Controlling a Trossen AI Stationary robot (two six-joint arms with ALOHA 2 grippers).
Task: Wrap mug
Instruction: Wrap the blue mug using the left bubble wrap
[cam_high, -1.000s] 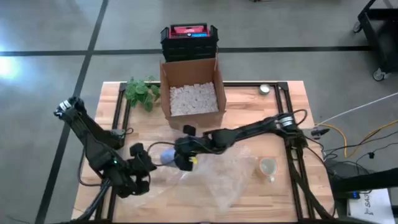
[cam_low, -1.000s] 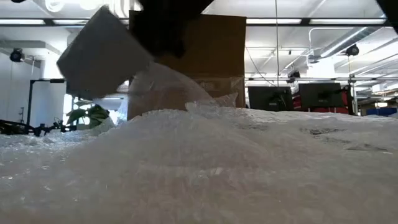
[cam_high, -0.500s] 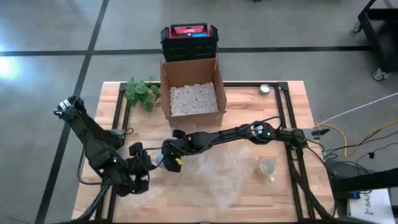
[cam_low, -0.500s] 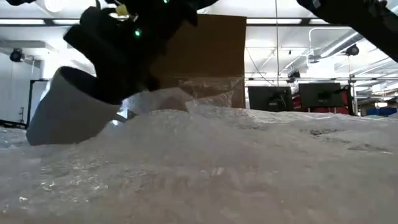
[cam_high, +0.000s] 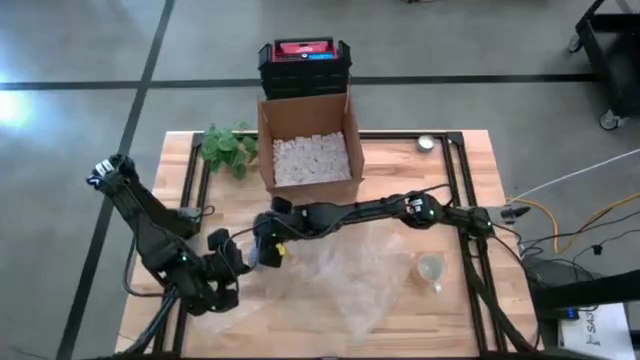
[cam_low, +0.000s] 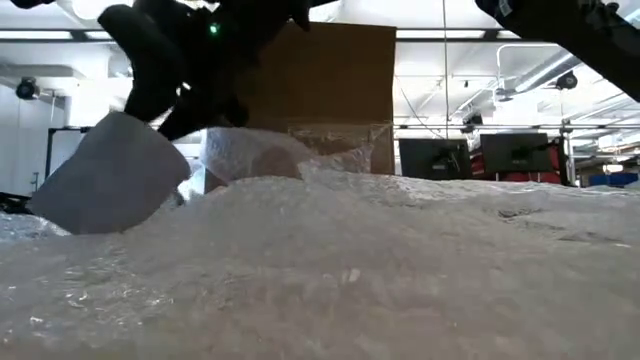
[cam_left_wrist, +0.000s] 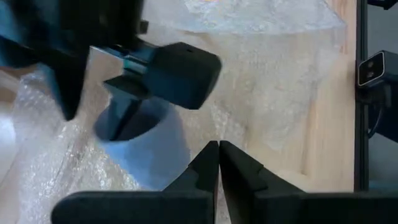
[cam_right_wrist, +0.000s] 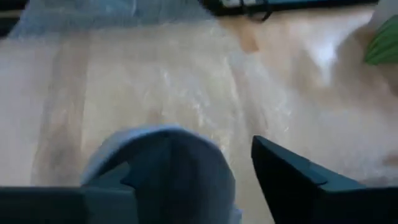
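Pale blue, smooth, cylindrical mug tilted on crinkled clear bubble wrap over the wooden slatted surface, left of centre. Right jaws open astride the rim, one finger inside the mouth, one outside. Left jaws pressed together with nothing between them, just beside the mug's wall.

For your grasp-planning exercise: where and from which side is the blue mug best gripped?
By the rim, one finger inside, as the open right claw is placed now. The mug is tilted, its mouth open toward that arm. Come from there; bubble wrap lies below.
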